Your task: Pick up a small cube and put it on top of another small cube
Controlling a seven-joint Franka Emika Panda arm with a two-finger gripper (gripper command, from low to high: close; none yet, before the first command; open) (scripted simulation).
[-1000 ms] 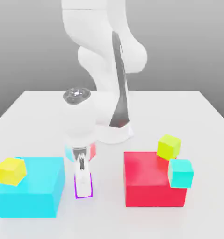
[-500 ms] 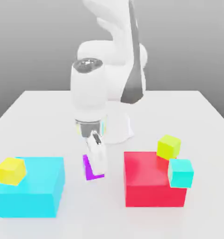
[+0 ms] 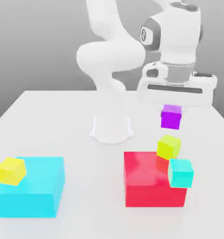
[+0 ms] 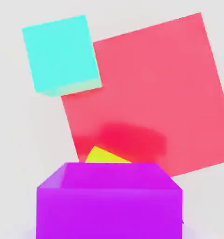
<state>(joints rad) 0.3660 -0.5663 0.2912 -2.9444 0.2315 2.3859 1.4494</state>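
Arm reared high, end effector (image 3: 171,112) pointing down (clamped on small purple cube (image 3: 171,117)), above yellow cube (image 3: 169,146).

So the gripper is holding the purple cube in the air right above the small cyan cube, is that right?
Not quite. The gripper holds the purple cube in the air above the small yellow cube on the red block, not the cyan one; the exterior view shows it.

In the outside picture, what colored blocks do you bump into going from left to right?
Yellow cube → big cyan block → big red block → small cyan cube. The purple cube and second yellow cube sit above the red block's span.
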